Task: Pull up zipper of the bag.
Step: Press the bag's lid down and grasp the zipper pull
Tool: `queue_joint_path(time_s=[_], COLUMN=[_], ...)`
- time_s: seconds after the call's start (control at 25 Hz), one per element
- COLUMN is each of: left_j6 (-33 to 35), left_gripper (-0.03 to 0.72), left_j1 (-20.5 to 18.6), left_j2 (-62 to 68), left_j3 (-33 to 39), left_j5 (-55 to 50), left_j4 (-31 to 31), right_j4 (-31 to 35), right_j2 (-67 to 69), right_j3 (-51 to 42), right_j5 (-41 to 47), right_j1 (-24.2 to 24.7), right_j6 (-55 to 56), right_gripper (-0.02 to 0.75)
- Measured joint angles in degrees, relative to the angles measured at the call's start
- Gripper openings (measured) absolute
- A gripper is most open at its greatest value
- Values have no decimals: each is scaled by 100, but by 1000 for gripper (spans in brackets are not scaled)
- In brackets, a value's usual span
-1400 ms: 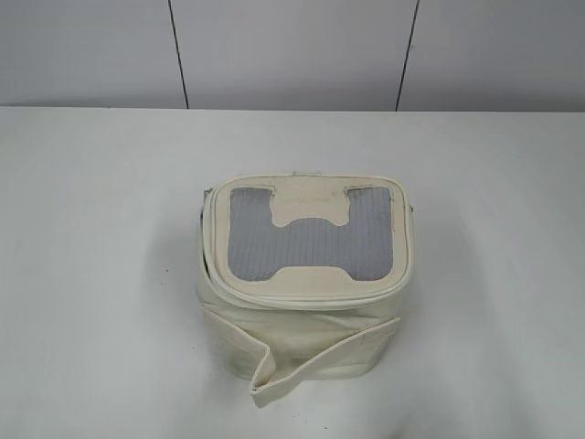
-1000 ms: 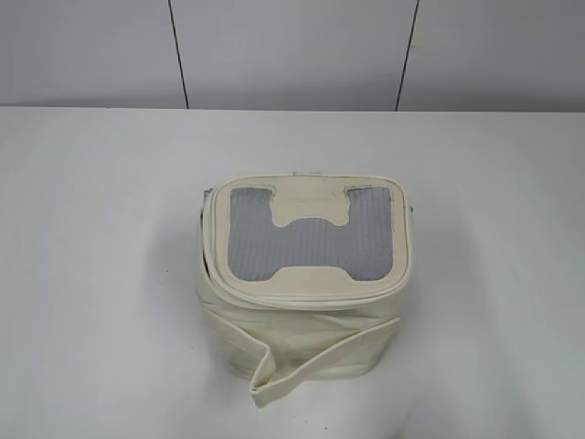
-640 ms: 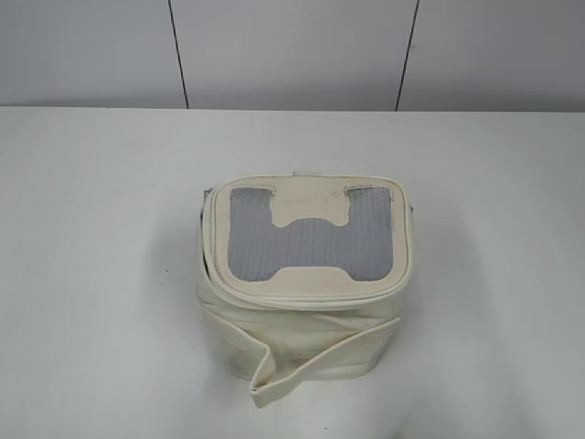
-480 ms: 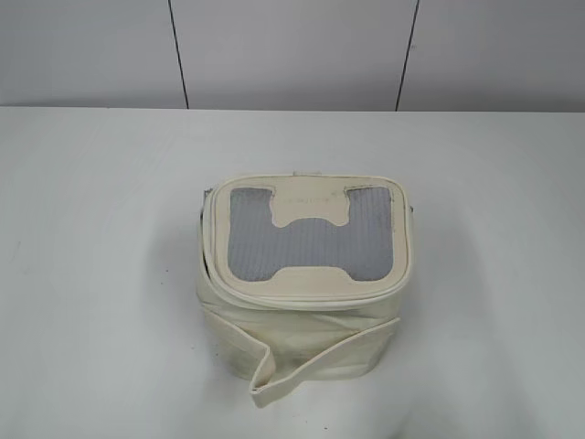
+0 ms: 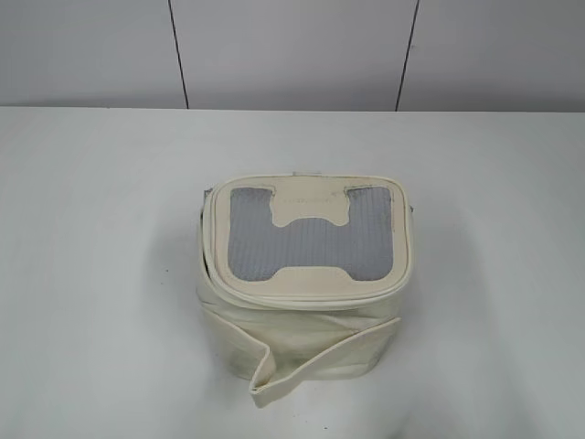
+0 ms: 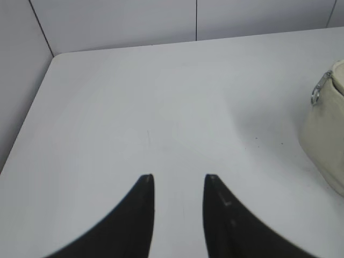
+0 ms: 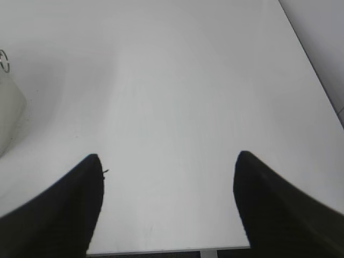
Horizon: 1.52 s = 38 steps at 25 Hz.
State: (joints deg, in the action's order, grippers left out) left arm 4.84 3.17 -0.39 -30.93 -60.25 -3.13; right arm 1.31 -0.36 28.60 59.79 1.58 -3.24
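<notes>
The cream boxy bag (image 5: 302, 338) stands in the middle of the white table, its lid with grey mesh and an H-shaped patch facing up. The zipper (image 5: 207, 256) runs around the lid rim. One silver ring pull (image 6: 320, 89) shows at the bag's corner (image 6: 328, 129) in the left wrist view. Another ring pull (image 7: 4, 60) shows by the bag's side (image 7: 8, 113) in the right wrist view. My left gripper (image 6: 177, 178) is open and empty over bare table, left of the bag. My right gripper (image 7: 169, 156) is wide open and empty, right of the bag. Neither gripper shows in the exterior view.
A loose cream strap (image 5: 311, 366) hangs across the bag's front. The white table (image 5: 91, 229) ends at a grey panelled wall (image 5: 292, 55) behind. The table's left edge (image 6: 32, 113) and its near edge (image 7: 161, 250) show in the wrist views.
</notes>
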Motion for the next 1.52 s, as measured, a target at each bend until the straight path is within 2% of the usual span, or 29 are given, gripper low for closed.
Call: queue_joint_path(time_s=[0.88,1.12,1.32,1.4,1.52], left_j6=[0,0,88,484,1445], left_gripper=[243,243,243,243,243], left_j1=[0,4,4,4,4], left_j2=[0,471,1610,2113,2854], left_j3=[-31,-362,-386,-386,-386], left_j5=[66,1005,1721,1892,1950], left_j4=[-117,-574,-1448,-2003,-3045], right_j4=[14,672,982,1058,1072], right_j2=[29,409,1377,1726,2405], right_j3=[17,182,182,218,417], right_j5=[-21,-1395,-2117,-2414,-2669], right_j1=[0,0,-73,-255,-593], right_j6=[0,0,-73,-165,-481], right_gripper=[589,589,589,589,589])
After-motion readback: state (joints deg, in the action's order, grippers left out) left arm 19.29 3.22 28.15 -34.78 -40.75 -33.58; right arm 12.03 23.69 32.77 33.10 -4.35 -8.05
